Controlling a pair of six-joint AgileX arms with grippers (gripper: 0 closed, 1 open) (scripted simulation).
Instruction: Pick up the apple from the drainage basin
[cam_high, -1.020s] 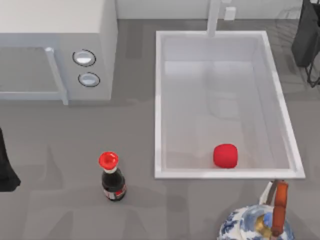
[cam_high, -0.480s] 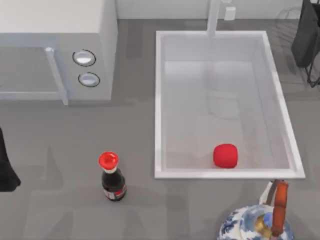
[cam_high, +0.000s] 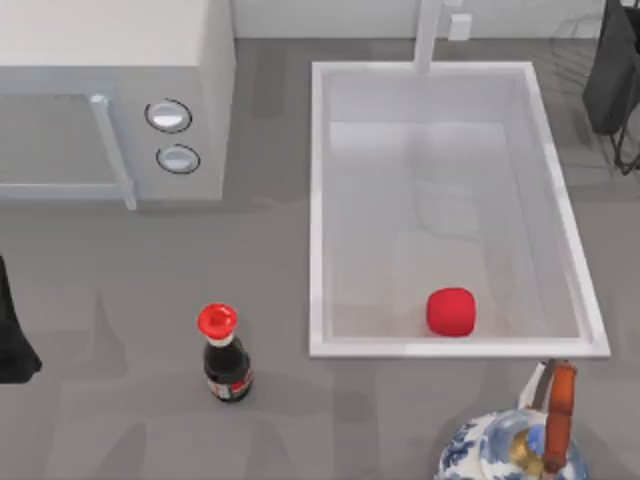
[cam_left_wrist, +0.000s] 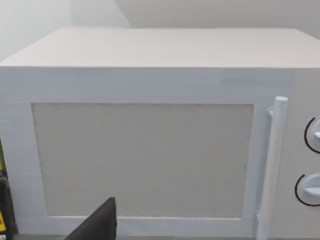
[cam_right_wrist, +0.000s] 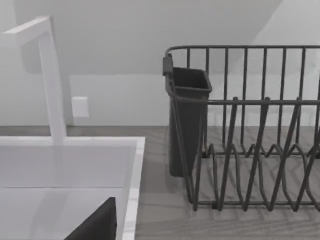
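Observation:
The apple (cam_high: 451, 311), a small bright-red rounded lump, lies on the floor of the drainage basin (cam_high: 318, 200), close to its near wall and a little right of the middle. The basin is a large white rectangular tub with a raised rim, and its corner appears in the right wrist view (cam_right_wrist: 131, 150). My left arm (cam_high: 12, 335) sits at the table's left edge, far from the basin. My right arm (cam_high: 612, 70) is out of the top view, off to the right and well away from the apple.
A white microwave (cam_high: 110, 100) with two knobs stands at the back left and faces the left wrist camera (cam_left_wrist: 145, 155). A dark sauce bottle (cam_high: 226, 360) with a red cap stands left of the basin. A blue-and-white kettle (cam_high: 515, 445) sits at the front right. A faucet (cam_high: 430, 35) and a dark dish rack (cam_right_wrist: 250, 140) are behind.

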